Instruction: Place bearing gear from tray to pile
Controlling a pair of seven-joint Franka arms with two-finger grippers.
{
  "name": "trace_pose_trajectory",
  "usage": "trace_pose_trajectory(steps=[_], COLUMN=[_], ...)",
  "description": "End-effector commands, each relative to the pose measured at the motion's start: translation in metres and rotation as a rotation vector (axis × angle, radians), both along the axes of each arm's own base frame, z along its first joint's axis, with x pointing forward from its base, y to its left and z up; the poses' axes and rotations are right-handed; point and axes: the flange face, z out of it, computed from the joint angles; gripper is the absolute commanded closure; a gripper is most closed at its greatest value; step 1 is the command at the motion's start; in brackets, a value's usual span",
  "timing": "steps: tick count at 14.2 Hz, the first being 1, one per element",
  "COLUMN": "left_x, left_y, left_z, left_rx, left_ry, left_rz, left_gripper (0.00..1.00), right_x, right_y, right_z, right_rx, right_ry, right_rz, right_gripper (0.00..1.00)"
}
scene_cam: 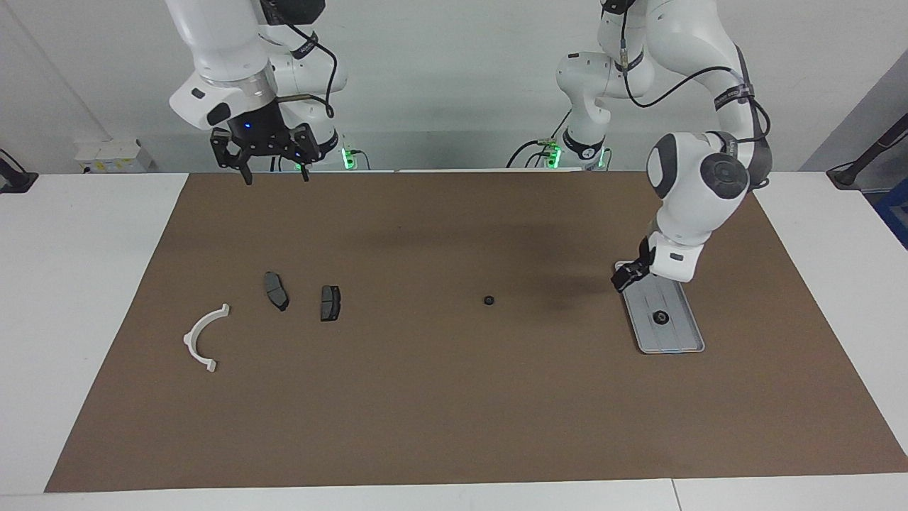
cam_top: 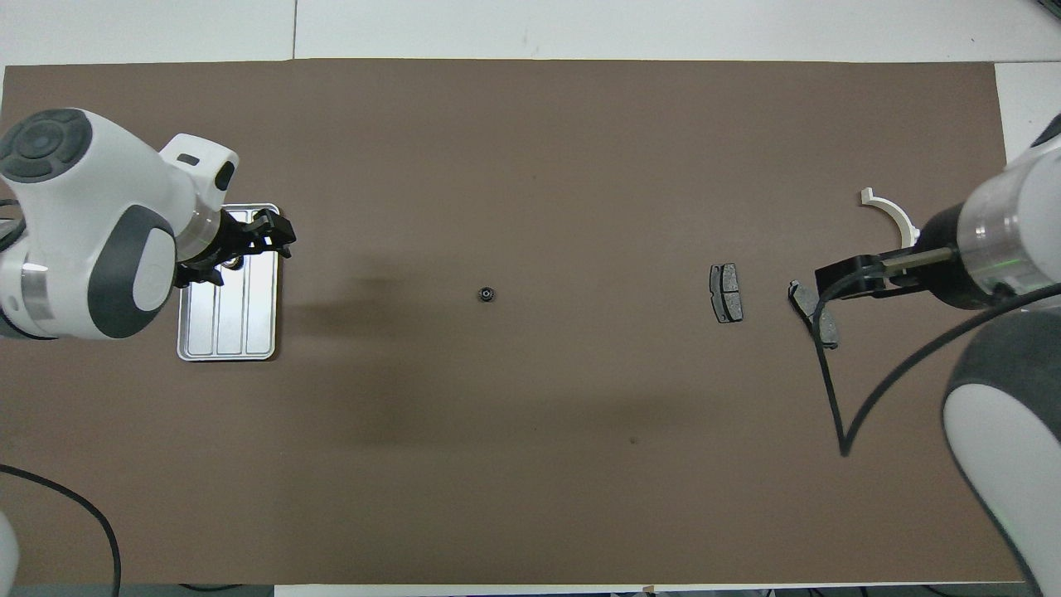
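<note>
Your left gripper hangs over the tray's 12 o'clock edge, fingers released and empty. One bearing gear lies on the mat, between tray and pile; another sits in the tray. Your right gripper moves, raised, fingers released.

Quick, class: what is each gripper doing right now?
Left gripper: open, empty, over the ridged silver metal tray.
Right gripper: open, empty, raised over the brown mat.
</note>
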Motion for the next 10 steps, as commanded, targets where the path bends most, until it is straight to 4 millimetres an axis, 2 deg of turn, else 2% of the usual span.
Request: trace_pose_trajectory(steps=[1,3,4,6,8,10], left_x=[-0.001,0.000,0.001,0.004,0.008,0.011], left_y=[0.034,0.050,0.051,0.052,0.056,0.060], left_z=[-0.008,-0.022,-0.029,-0.041,-0.055,-0.061], left_rx=[-0.008,-0.005,-0.005,-0.003,0.030,0.037], left_ry=[-0.046,-0.075,-0.081,-0.080,-0.078,-0.083], left_rz=[-0.061,-0.049,-0.074,-0.079,-0.118,-0.118], left_gripper=[0.00,0.00,0.00,0.10,0.12,0.15], right_x=[0.020,0.028,0.032,0.035,0.046,0.051], right_y=[0.025,0.051,0.062,0.089,0.107,0.134], right_z=[-0.030,-0.048,-0.056,-0.067,-0.084,-0.108], right_rx=[0.013,0.019,0.017,0.013,0.024,0.018], right_ry=[-0.008,-0.016,-0.019,-0.025,-0.039,-0.046], right_rz=[-0.023,0.002,-0.011,-0.030,-0.078,-0.040], right_gripper=[0.00,0.00,0.00,0.00,0.00,0.00])
